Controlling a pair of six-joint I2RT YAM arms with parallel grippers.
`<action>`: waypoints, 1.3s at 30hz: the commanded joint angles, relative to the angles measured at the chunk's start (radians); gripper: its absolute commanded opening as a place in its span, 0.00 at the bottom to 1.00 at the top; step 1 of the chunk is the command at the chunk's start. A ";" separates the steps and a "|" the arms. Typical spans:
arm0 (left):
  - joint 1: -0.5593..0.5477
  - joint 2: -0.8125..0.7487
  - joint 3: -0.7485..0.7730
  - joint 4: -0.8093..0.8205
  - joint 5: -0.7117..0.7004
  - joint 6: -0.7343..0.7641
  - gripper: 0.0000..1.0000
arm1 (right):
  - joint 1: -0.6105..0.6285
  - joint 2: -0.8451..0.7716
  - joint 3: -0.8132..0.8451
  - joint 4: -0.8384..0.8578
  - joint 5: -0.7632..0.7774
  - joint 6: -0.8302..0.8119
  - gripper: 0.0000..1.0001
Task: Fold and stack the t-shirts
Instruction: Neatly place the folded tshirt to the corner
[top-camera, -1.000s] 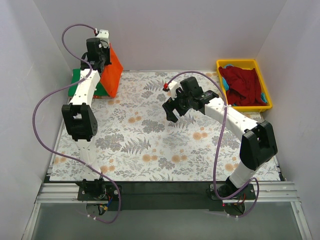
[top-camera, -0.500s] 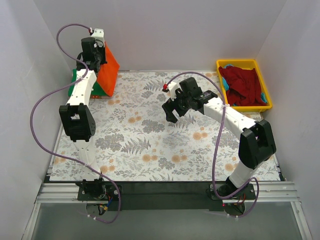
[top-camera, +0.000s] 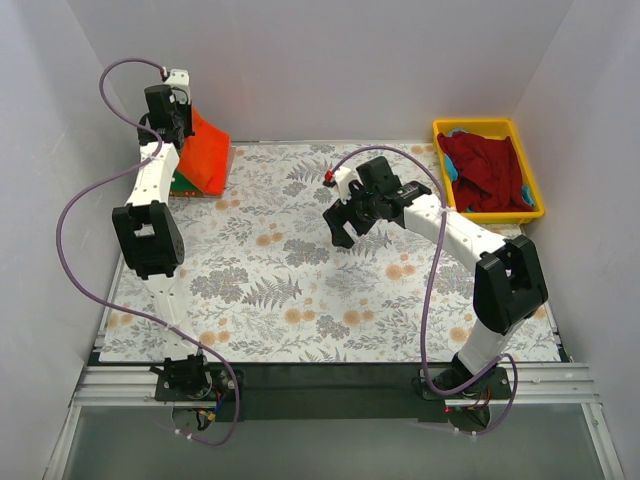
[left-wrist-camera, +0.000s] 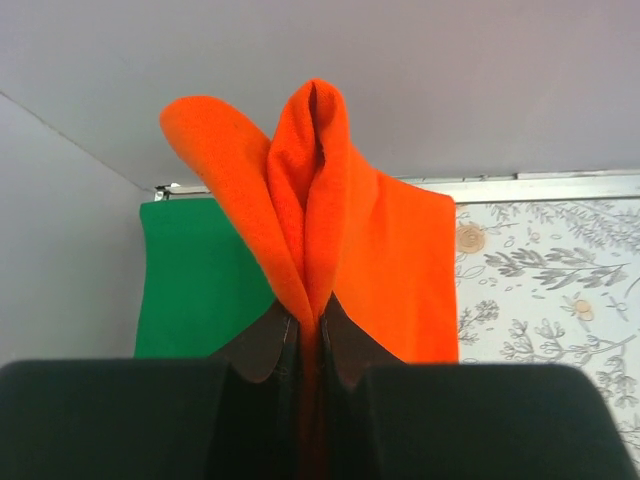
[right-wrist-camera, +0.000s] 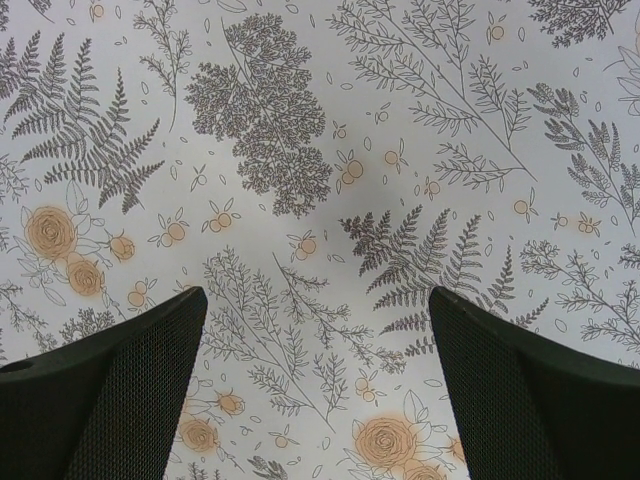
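Left tool (left-wrist-camera: 310, 322) pinches the orange-red t-shirt (left-wrist-camera: 400, 270), hanging right over the green t-shirt (left-wrist-camera: 195, 280); right tool (right-wrist-camera: 318, 297) spread, well apart.

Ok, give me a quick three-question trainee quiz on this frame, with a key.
1. True or false: the left hand is shut on the orange shirt.
2. What does the right hand hold?
3. The dark red shirt lies: A) in the yellow tray; B) under the orange shirt; C) in the right hand.

Key: 1 true; 2 nothing, it is open; 3 A.
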 joint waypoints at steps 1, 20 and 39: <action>0.018 0.004 0.040 0.060 0.009 0.050 0.00 | -0.003 0.011 0.039 -0.013 -0.017 0.011 0.98; 0.119 0.152 0.084 0.230 -0.085 0.185 0.52 | -0.012 0.039 0.073 -0.040 0.017 -0.003 0.98; 0.055 -0.397 -0.205 -0.339 0.339 -0.228 0.88 | -0.575 -0.261 -0.022 -0.135 -0.174 0.065 0.98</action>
